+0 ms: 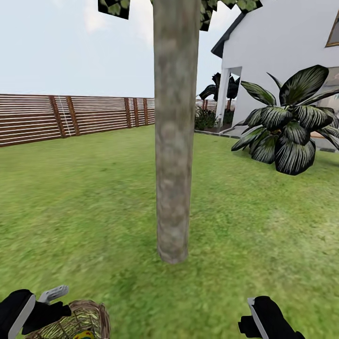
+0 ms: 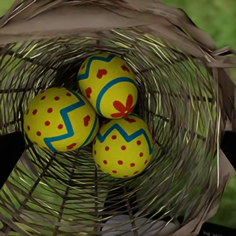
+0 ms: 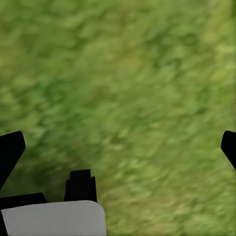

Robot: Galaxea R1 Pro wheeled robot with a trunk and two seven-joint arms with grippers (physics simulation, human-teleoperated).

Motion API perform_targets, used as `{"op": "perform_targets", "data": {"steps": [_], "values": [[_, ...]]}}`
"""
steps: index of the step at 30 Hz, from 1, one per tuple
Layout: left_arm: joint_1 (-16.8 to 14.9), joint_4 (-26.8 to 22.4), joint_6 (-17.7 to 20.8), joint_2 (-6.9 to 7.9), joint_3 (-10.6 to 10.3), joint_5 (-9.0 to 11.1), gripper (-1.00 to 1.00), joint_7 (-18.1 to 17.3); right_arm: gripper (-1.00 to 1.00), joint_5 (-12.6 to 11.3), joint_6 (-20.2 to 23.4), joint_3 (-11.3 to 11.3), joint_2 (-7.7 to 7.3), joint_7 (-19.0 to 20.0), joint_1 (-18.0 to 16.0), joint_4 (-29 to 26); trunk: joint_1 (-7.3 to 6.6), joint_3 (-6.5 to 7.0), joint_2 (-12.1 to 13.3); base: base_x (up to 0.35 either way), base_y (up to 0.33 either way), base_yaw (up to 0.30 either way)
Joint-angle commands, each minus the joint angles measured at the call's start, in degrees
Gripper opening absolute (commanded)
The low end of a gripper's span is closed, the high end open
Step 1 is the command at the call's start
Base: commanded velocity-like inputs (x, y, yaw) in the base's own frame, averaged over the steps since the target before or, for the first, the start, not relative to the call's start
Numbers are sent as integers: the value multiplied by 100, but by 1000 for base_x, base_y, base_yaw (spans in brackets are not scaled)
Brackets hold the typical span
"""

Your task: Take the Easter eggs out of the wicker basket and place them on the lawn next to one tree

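Lying together in the bottom of the wicker basket [image 2: 196,73], the three Easter eggs touch one another: one with a red flower and blue band [image 2: 108,84], one with a blue zigzag and red dots beside it [image 2: 60,119], and a third with a zigzag over red dots [image 2: 123,146] pressed against both. In the head view a sliver of yellow egg [image 1: 84,335] shows inside the basket [image 1: 89,316], which is seen against the near edge of the lawn [image 1: 94,197], by the left gripper [image 1: 44,303]. That gripper is at the basket's rim; whether its jaws are clamped on the weave I cannot tell. The right gripper [image 3: 118,147] hangs over bare grass with its dark fingertips [image 3: 11,147] spread wide apart and nothing between them; in the head view it [image 1: 256,315] is well apart from the basket. Between the two, farther out on the grass, rises the mottled grey-brown trunk of the tree [image 1: 174,141]. Beyond it stand a broad-leaved plant [image 1: 287,127], a white house [image 1: 278,52] and a brown slatted fence [image 1: 70,115] along the far edge of the lawn.
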Motion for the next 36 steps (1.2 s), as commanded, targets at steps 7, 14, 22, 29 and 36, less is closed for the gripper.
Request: {"op": "perform_targets", "data": {"steps": [7, 14, 22, 29, 36], "values": [[-3, -3, 24, 3, 19, -38, 100, -47, 100, 38, 23, -2, 1, 18, -3, -6, 154, -132, -285, 0, 0, 0], [-3, -3, 24, 7, 28, -37, 100, -47, 100, 38, 23, 0, 1, 18, -3, -6, 308, -258, -566, 0, 0, 0], [-3, -11, 24, 23, 45, -36, 100, -47, 100, 38, 23, 1, 1, 18, -3, -6, 483, -401, -887, 0, 0, 0], [-3, -15, 24, 24, 55, -37, 100, -51, 100, 31, 23, 3, 4, 18, -3, -6, 637, -527, -1167, 0, 0, 0], [-3, -24, 24, 25, 55, -38, 100, -52, 100, 35, 23, 4, 8, 18, -3, -6, 791, -653, -1448, 0, 0, 0]]}}
